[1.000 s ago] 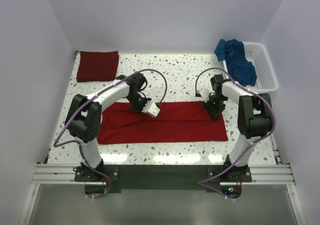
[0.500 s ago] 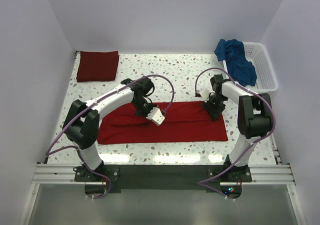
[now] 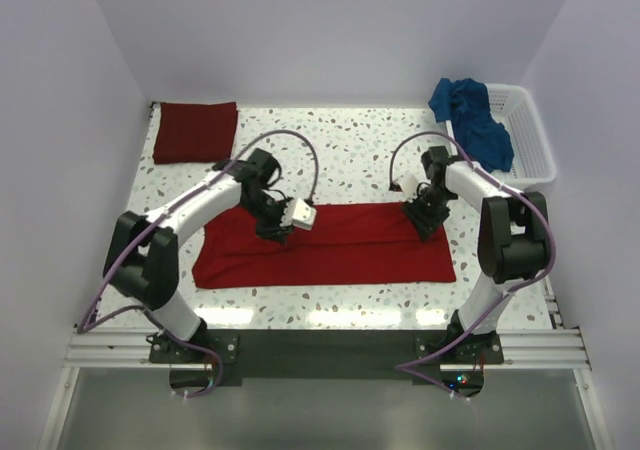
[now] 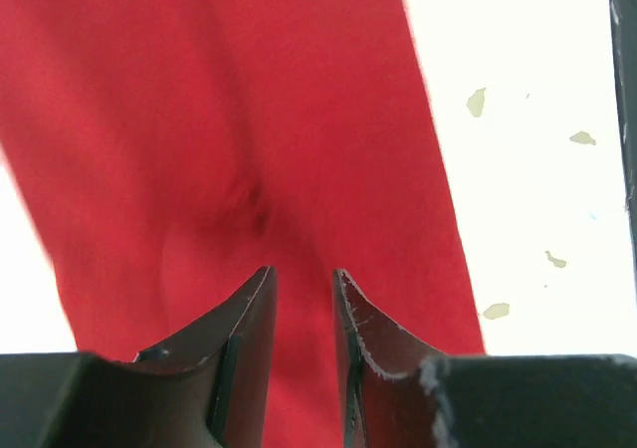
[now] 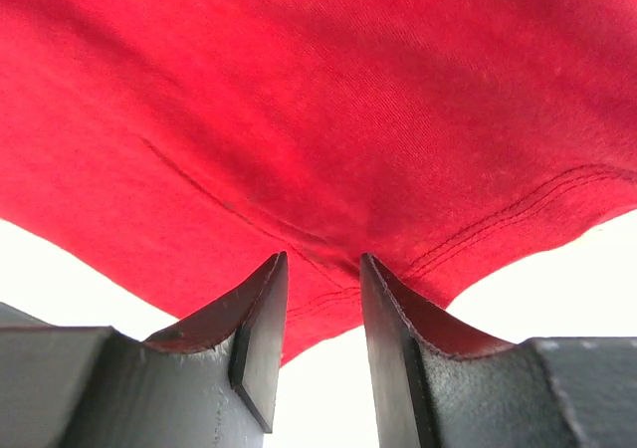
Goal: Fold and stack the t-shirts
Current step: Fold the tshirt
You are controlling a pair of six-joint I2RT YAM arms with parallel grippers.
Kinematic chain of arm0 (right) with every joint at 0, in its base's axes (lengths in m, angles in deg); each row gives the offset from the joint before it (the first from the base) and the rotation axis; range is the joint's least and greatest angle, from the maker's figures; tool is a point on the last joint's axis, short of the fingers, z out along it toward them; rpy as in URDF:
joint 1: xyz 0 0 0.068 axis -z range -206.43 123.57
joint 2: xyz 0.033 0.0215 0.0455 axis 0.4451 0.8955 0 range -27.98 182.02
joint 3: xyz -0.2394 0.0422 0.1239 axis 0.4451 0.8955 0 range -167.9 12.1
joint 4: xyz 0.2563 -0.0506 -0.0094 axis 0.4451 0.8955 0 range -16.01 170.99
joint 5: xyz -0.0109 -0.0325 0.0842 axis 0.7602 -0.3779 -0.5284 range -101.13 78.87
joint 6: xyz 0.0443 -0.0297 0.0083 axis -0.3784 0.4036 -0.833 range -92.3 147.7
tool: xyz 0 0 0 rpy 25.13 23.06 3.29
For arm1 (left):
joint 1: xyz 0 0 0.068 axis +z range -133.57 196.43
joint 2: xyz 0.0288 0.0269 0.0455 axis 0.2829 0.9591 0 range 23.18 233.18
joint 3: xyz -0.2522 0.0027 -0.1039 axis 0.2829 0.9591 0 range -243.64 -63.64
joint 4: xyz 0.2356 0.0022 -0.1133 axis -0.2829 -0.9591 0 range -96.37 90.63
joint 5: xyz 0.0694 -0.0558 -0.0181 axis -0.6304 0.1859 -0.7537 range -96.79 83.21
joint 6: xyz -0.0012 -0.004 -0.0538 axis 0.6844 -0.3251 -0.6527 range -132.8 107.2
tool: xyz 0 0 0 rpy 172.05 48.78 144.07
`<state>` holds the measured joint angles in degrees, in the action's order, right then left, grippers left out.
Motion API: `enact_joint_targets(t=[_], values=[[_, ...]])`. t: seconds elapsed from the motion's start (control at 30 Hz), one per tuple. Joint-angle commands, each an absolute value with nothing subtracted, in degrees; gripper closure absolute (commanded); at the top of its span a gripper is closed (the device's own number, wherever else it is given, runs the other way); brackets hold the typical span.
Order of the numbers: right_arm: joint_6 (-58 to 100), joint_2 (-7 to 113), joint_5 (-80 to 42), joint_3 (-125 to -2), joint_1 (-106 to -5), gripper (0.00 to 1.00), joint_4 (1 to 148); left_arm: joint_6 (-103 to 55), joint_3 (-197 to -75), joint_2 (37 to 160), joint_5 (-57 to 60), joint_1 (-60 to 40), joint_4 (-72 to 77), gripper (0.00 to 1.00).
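The bright red t-shirt [image 3: 350, 245] lies folded into a long flat strip across the middle of the table. My left gripper [image 3: 272, 228] is low over its left part, jaws a narrow gap apart with nothing between them; the red cloth [image 4: 249, 119] fills the left wrist view. My right gripper [image 3: 425, 215] sits at the strip's far right edge, jaws slightly apart, tips at the hemmed edge [image 5: 418, 259]. The maroon t-shirt [image 3: 195, 130] lies folded at the back left. The blue t-shirt [image 3: 472, 120] hangs crumpled over the basket's rim.
The white lattice basket [image 3: 530, 140] stands at the back right against the wall. Purple cables loop above both arms. White walls close in the table on three sides; a metal rail runs along the near edge.
My left gripper slid right and nearer along the red strip, then back to the left. The strip's left end now lies flatter. The right gripper has moved only slightly.
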<state>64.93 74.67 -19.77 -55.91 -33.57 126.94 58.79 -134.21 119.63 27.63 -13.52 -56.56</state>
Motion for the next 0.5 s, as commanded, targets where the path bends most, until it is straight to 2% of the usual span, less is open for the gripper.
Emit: enact_joint_targets(t=[0.0,0.03,0.13,0.27,0.47], values=[[63.56,71.51,-23.52,-59.35,-34.52,0.61,128.92,42.44,-130.37,111.79,36.89,-4.94,-50.89,0.66],[62.95,71.77,-23.87,-60.4,-35.13,0.61,129.01,33.35,-125.74,110.39,34.8,-2.31,-45.13,0.66],[62.16,73.61,-23.26,-61.9,-36.62,0.62,128.66,20.12,-117.47,106.16,26.99,-1.15,-35.87,0.66],[61.89,77.82,-20.1,-64.36,-37.68,0.62,128.04,12.97,-113.22,106.33,16.18,-0.18,-31.54,0.67],[61.37,78.81,-16.75,-65.25,-37.59,0.64,125.41,10.4,-117.15,106.41,15.18,6.76,-29.07,0.67]])
